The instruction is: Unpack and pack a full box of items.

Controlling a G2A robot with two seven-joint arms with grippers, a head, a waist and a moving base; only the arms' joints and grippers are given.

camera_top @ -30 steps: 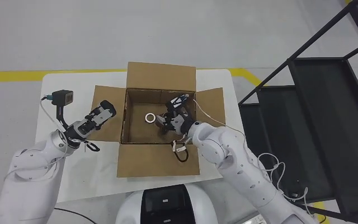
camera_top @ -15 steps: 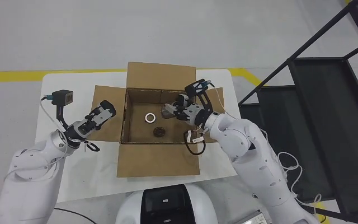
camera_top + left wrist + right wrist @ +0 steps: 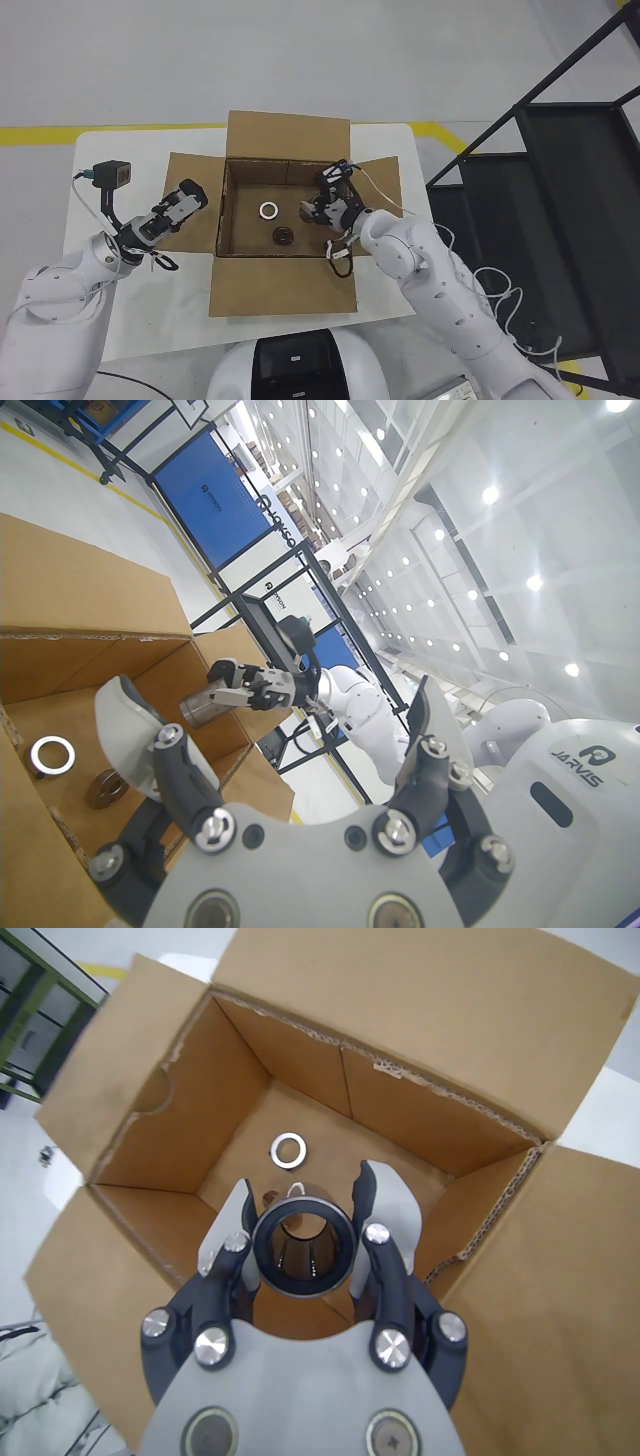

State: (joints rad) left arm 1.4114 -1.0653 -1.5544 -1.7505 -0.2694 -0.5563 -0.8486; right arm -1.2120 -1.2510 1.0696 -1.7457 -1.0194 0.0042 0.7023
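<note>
While the cardboard box (image 3: 290,135) stays put on the white table (image 3: 100,150) with its flaps open, the right gripper (image 3: 306,1180), low inside it a second ago, has moved sideways. It now hangs in the box's right half, jaws pinching a steel linear bearing (image 3: 304,1248) clear of the floor. The left gripper (image 3: 192,193) keeps still over the left flap, jaws spread and empty. A silver ring (image 3: 268,210) and a dark flanged disc (image 3: 284,236) remain on the box floor. Unpacking looks underway: one item lifted, two left.
</note>
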